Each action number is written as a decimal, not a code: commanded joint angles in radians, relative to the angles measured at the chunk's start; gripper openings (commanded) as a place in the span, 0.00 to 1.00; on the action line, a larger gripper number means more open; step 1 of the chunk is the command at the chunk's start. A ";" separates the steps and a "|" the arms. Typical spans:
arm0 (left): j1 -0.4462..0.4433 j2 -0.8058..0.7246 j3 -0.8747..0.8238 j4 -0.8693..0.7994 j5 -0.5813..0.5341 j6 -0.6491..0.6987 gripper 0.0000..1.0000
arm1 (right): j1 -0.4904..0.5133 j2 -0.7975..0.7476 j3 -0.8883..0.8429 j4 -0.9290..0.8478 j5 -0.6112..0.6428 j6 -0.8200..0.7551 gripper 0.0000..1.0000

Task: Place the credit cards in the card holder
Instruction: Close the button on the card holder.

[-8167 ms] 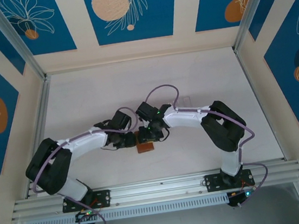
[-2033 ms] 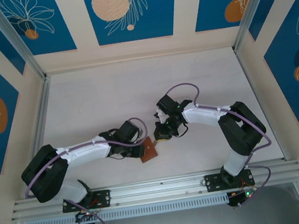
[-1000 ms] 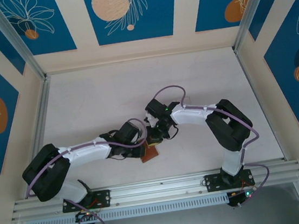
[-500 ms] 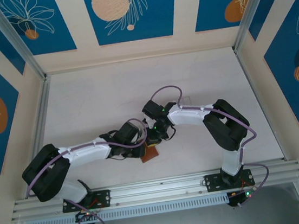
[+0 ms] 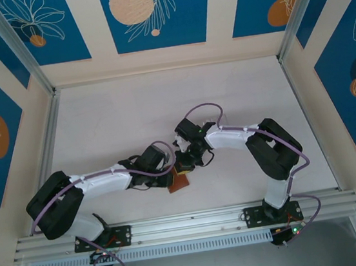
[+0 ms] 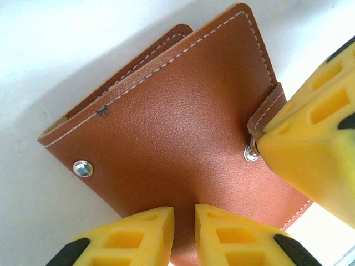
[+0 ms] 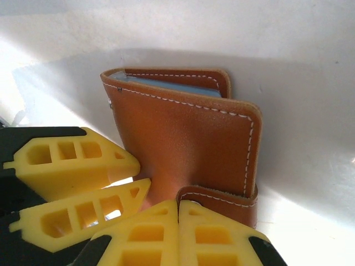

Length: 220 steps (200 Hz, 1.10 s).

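The card holder (image 5: 178, 183) is a brown leather wallet, folded shut, lying on the table between the two arms. My left gripper (image 6: 184, 221) is shut on the edge of the card holder (image 6: 177, 127), with leather in the narrow gap between its yellow fingers (image 7: 72, 160). My right gripper (image 7: 178, 208) is shut with its fingers pressed together. Its tips rest against the snap tab (image 7: 222, 202) of the card holder (image 7: 188, 144). A thin grey-blue strip (image 7: 166, 87), like the edge of a credit card, shows inside the fold. No other card is visible.
Both arms meet at the middle of the white table (image 5: 111, 115), a little toward its near edge. Aluminium rails (image 5: 47, 149) and patterned walls enclose it left, right and back. The snap stud (image 6: 82, 167) on the wallet's cover sits uncovered.
Two seconds ago my right gripper was off to the wallet's right. It has since moved left onto the tab, shifting slightly back to the right in the last half second. The left arm holds still.
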 commanded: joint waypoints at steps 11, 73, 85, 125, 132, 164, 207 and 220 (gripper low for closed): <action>-0.020 0.071 -0.046 0.018 -0.020 -0.015 0.19 | 0.013 -0.029 -0.027 -0.008 -0.103 0.005 0.00; -0.020 0.068 -0.044 0.020 -0.022 -0.016 0.18 | 0.014 0.002 -0.015 -0.035 -0.078 -0.008 0.00; -0.020 0.068 -0.043 0.020 -0.020 -0.014 0.19 | 0.017 0.013 -0.008 -0.033 -0.078 -0.006 0.00; -0.020 0.072 -0.042 0.023 -0.020 -0.014 0.18 | 0.025 0.038 0.006 -0.018 -0.089 0.007 0.00; -0.019 0.072 -0.041 0.024 -0.019 -0.012 0.18 | 0.025 0.041 0.005 -0.014 -0.096 0.010 0.00; -0.020 0.079 -0.040 0.032 -0.013 -0.013 0.19 | 0.029 0.053 0.010 0.001 -0.112 0.024 0.00; -0.020 0.085 -0.038 0.037 -0.010 -0.011 0.19 | 0.034 0.073 0.009 0.016 -0.127 0.036 0.00; -0.020 0.085 -0.038 0.040 -0.010 -0.011 0.19 | 0.038 0.079 0.010 0.015 -0.127 0.038 0.00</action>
